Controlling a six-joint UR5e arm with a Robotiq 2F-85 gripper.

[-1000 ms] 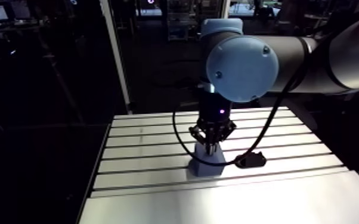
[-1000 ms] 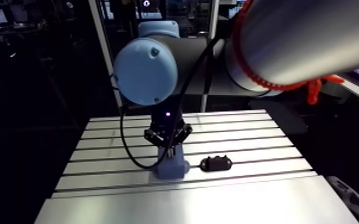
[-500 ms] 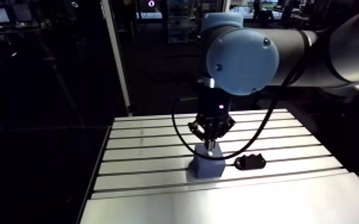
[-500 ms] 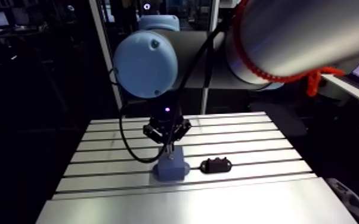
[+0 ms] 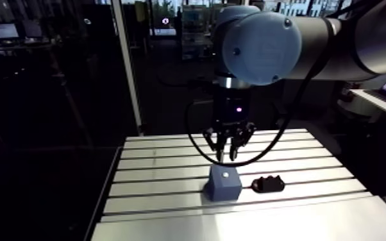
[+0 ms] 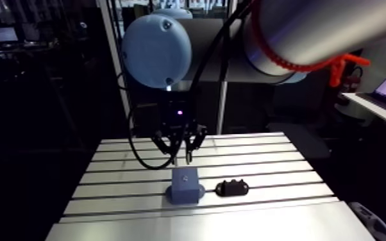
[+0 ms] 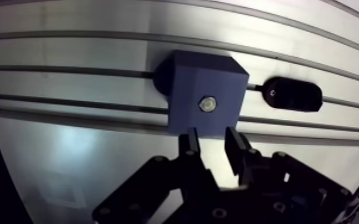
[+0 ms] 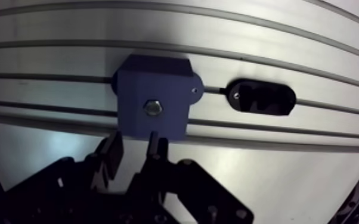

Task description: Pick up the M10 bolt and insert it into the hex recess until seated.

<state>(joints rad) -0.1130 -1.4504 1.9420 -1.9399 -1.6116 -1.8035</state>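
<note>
The slotted desk (image 7: 68,47) carries a blue block (image 7: 200,74), with a black oval part (image 7: 292,95) just beside it. The pincer (image 7: 212,138) hangs above the block, fingers spread and holding nothing. The M10 bolt (image 7: 207,105) sits sunk in the middle of the block's top face.

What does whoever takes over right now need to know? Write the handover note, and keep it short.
Jaws: open, empty, hovering above the blue block.
Bolt: its head sits in the recess in the block's top face and looks seated.
Black holder: lies beside the block on the slotted table.
Done: pick-up and insertion, as far as can be seen.
Left: confirm seating, then retract.
</note>
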